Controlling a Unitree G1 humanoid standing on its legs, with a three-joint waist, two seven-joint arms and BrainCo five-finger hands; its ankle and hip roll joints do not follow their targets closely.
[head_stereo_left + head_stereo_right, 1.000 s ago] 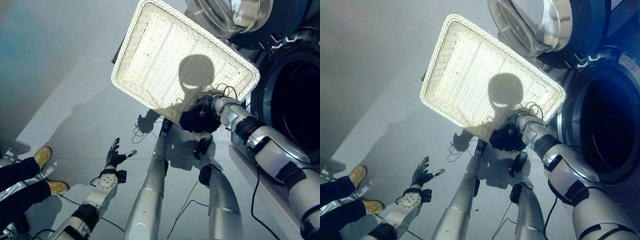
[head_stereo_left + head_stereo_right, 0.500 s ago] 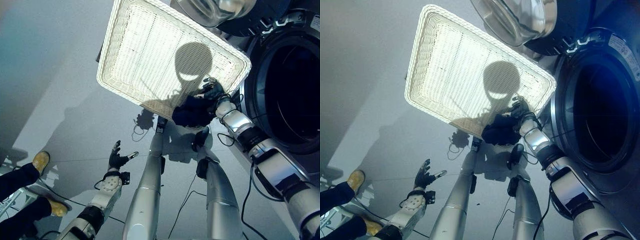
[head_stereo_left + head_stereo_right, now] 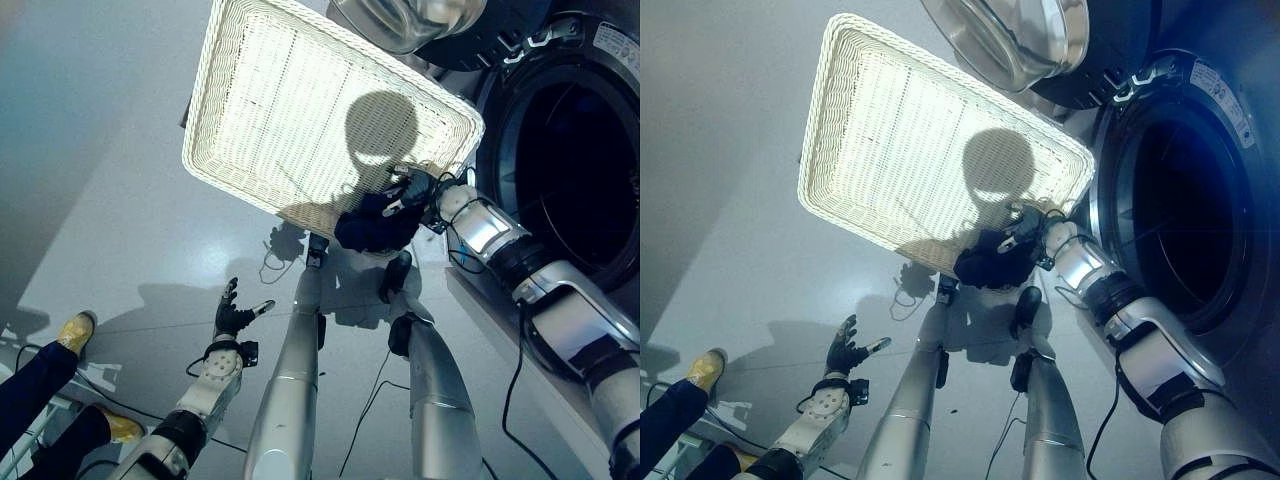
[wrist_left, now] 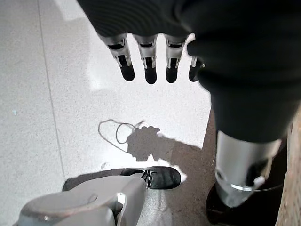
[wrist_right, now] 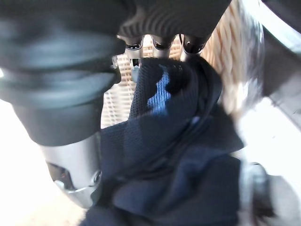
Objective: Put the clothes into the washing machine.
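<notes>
Dark cloth [image 3: 372,225] lies at my open right hand [image 3: 412,190], beside the washer opening [image 3: 570,170]; its trailing folds could catch the wicker basket [image 3: 300,100].

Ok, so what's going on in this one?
The robot's right hand is open at a dark garment that lies over the near edge of the white basket, beside the washer's open drum. The left hand hangs open over the floor. A person's shoe shows nearby.

Basket [image 3: 300,110] on the floor [image 3: 90,180], left of the washing machine [image 3: 570,160].
</notes>
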